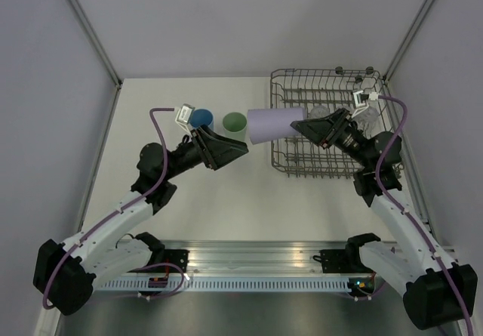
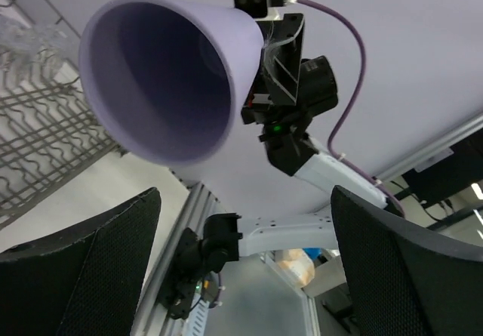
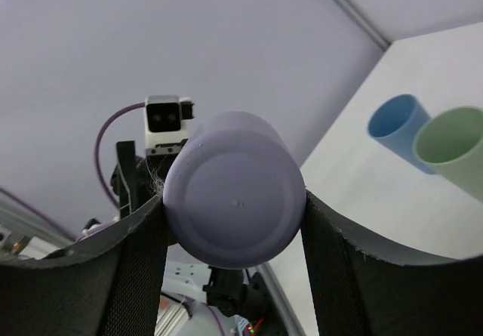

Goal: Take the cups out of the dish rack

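Your right gripper point(image 1: 300, 128) is clenched on the base of the lavender cup point(image 1: 273, 124), holding it on its side over the left rim of the dish rack point(image 1: 281, 162), mouth pointing away from the rack. Just left of the rack, your left gripper point(image 1: 238, 149) faces that mouth with jaws spread, gripping nothing. Farther left of the rack, the green cup point(image 1: 235, 123) and blue cup point(image 1: 201, 117) stand on the table point(image 1: 189, 200); clear glasses point(image 1: 362, 94) sit inside the rack.

1. A white table point(image 1: 226, 208) fills the middle of the top view.
2. Plain, pale grey-violet walls point(image 1: 226, 19) stand behind it and at both sides.
3. A metal strip point(image 1: 89, 30) runs along each back corner, where two walls meet.
4. A silver rail point(image 1: 256, 257) lies along the near edge of the table.
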`<act>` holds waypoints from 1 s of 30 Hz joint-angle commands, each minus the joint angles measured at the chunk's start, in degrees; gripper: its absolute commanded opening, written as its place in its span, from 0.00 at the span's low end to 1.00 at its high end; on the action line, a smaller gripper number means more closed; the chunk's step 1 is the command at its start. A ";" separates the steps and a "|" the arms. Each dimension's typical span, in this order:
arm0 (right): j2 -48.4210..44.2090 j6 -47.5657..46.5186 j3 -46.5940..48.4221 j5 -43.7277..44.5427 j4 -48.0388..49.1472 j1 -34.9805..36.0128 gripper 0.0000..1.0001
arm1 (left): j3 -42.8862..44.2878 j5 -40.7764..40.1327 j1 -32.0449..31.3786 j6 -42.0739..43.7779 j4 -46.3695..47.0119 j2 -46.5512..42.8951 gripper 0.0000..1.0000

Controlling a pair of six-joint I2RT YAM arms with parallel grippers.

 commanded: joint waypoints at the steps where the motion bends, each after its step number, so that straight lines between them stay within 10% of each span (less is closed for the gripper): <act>1: 0.95 6.24 -0.87 1.51 14.33 3.33 0.33 | 1.00 3.78 0.10 -5.76 13.35 1.38 0.95; 11: 2.62 4.39 -1.40 3.01 15.22 9.14 0.33 | 1.88 4.05 -0.78 -6.99 17.92 3.05 0.73; 21: 2.97 3.25 -3.33 3.62 16.01 11.16 0.32 | 2.67 1.68 -1.13 -1.73 11.70 0.33 0.03; 26: 3.23 3.33 -4.39 3.36 17.24 11.43 0.33 | 4.78 0.53 -1.13 3.02 4.40 -1.17 0.02; 28: 3.06 2.81 -4.48 3.01 17.77 11.51 0.43 | 6.09 -1.05 -1.13 6.27 -1.11 -1.87 0.02; 30: 2.79 1.32 -4.48 3.79 15.16 11.51 0.93 | 8.45 -2.10 -1.13 10.83 -5.52 -2.05 0.02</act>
